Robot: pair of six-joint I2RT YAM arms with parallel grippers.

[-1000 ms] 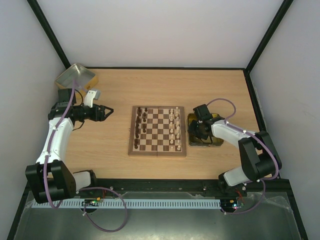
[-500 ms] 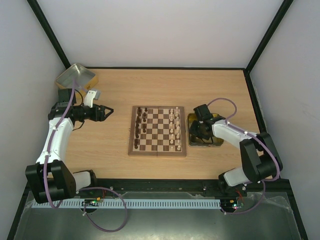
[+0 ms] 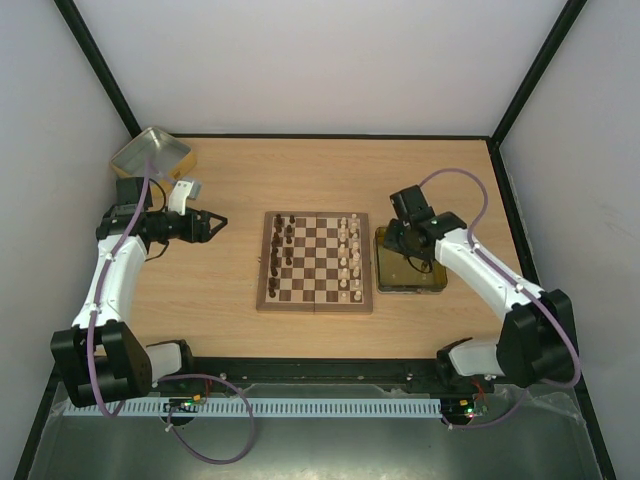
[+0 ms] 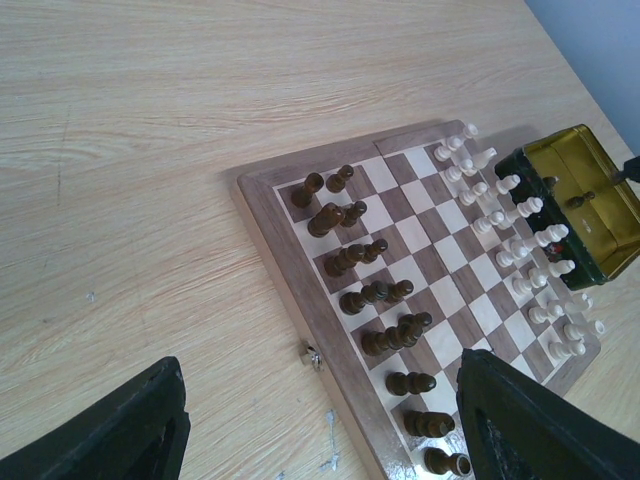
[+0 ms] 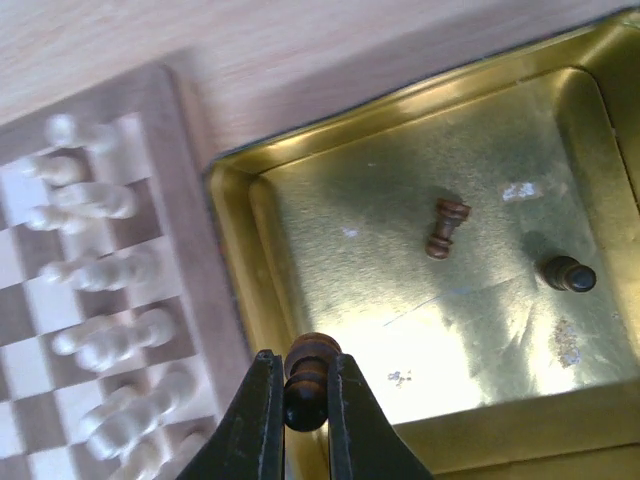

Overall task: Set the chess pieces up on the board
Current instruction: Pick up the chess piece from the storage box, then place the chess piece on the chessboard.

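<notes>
Meanwhile, the right tool (image 5: 305,400) pinches a dark piece (image 5: 307,372) between its pressed-in fingers, over the corner of the gold tray (image 5: 400,105) nearest the board (image 5: 188,190). The grip looks to fall across the piece's body, with its rounded head showing just above the fingertips.

Turned wood this small is likely light and rigid, but smooth and round enough to twist or slip in a pinch. A hold across the narrow waist, below the head, seems the safest. A narrow base could topple when set on a square.

Two more dark figures are in the tray: one lying on its side (image 5: 446,228) near the middle, another (image 5: 566,273) well apart toward the far wall.

On the board, dark pieces (image 4: 375,292) fill most of two rows on one side, with cream pieces (image 4: 520,245) ranked on the side beside the tray.

The left tool (image 3: 218,224) hangs spread and holding nothing above the tabletop (image 3: 230,180), well apart from the board. A second tin (image 3: 152,152) sits at the far left corner; its contents cannot be made out.
</notes>
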